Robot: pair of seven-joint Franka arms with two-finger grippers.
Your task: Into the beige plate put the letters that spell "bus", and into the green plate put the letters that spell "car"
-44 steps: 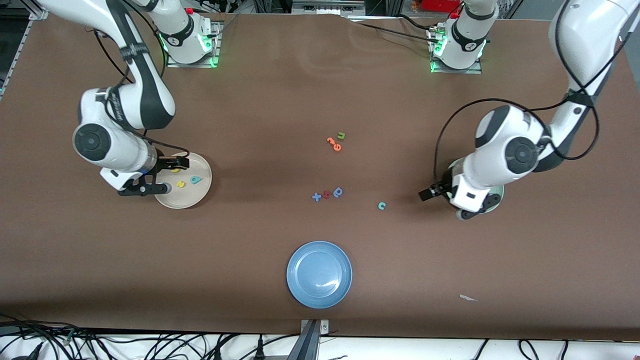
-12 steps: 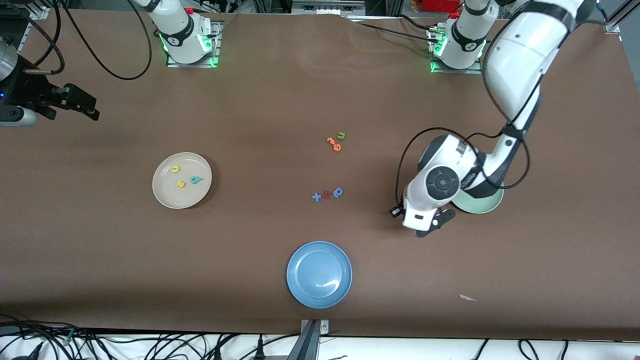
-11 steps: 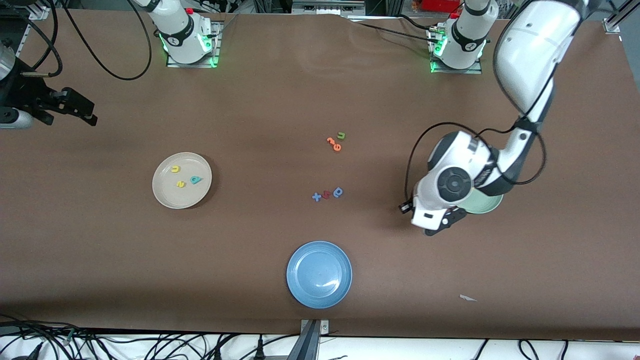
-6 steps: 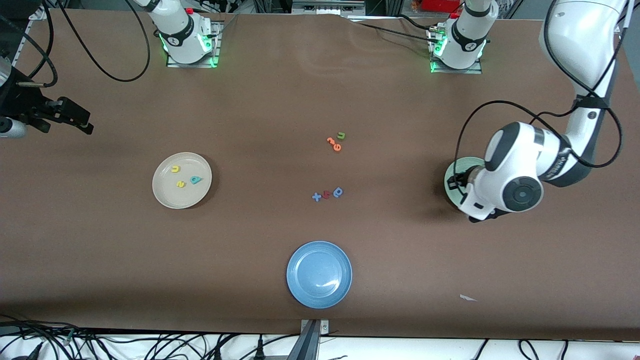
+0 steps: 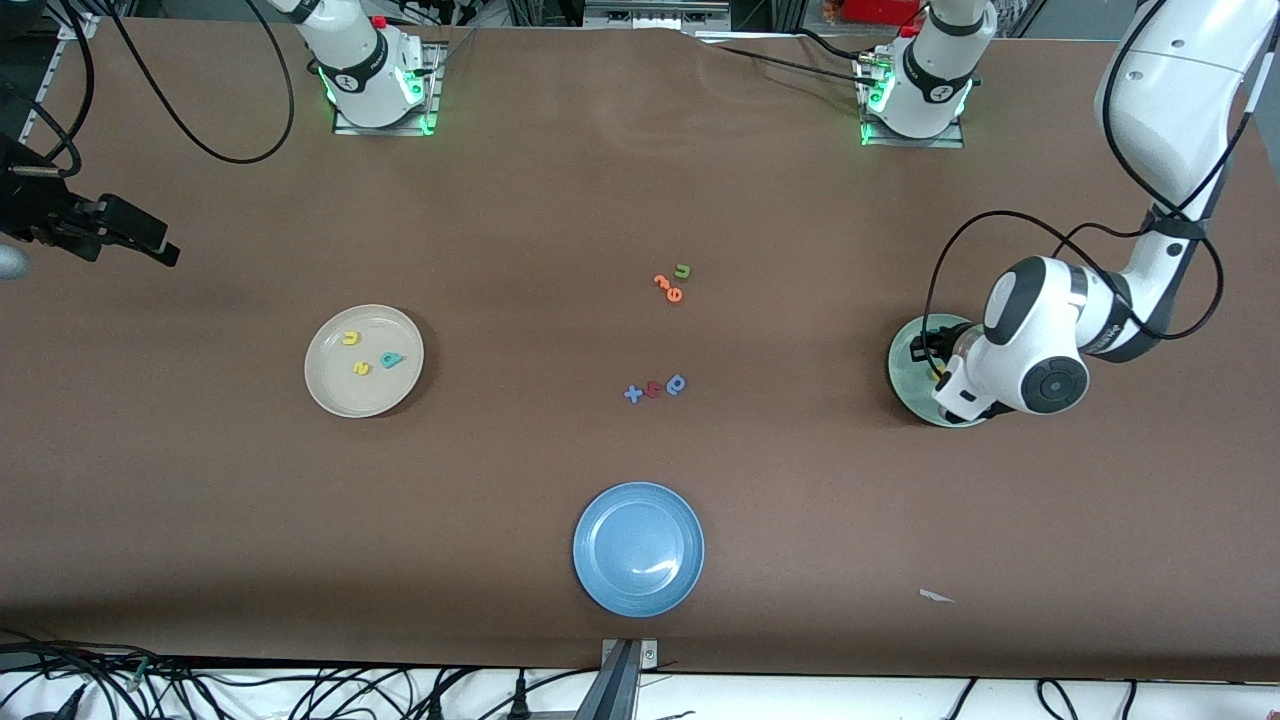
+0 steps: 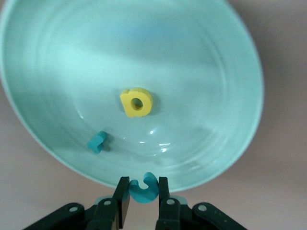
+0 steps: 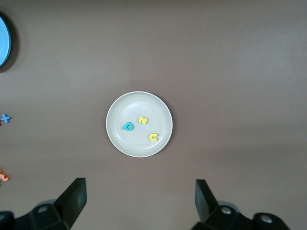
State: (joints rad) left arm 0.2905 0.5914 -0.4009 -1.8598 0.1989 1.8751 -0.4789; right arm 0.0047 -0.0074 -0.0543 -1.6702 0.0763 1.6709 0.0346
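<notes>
Holding the teal c pinched between its two black fingers, the left gripper is hanging over the rim of the green plate at the left arm's end of the table. Lying in that smooth, glossy, round and shallow dish are the yellow a, a chunky foam shape with a round hole, and the teal r, apart from each other. No brand or printed label is readable anywhere; the only writing is the foam letters themselves. The right gripper is waiting with its jaws spread wide and nothing between them, high over the right arm's end of the brown table, close to the table's edge. The beige plate is sitting well apart from it, carrying the yellow u, the yellow s and the teal b, each separate from the others. Around mid-table the orange letters are lying close to the green u, and nearer the front camera a blue rounded letter is sitting in a short row with a red piece and a blue cross. The blue plate is lying nearest the front camera, with wide bare matte tabletop all round each plate.
</notes>
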